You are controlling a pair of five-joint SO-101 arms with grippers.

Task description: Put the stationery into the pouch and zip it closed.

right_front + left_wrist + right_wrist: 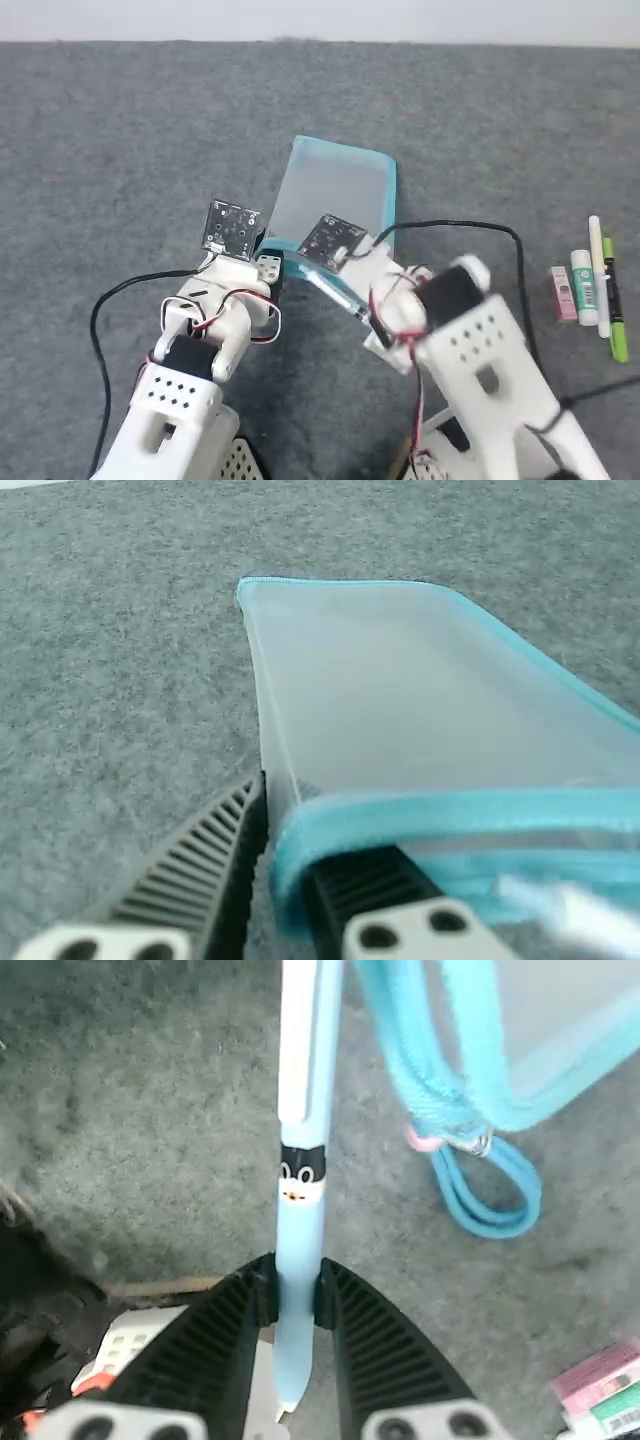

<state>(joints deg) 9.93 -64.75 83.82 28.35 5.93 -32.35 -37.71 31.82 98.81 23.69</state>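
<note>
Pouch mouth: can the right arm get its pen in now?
Probably yes: the left tool holds the pouch by its lip, and the pen in the right tool points at the opening with nothing between.

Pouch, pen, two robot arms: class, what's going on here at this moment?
The left gripper pinches the teal-edged pouch by its zipper edge on the grey table. The right gripper holds a light blue pen, aimed at the pouch's mouth. More stationery lies off to the side, not yet packed.
</note>
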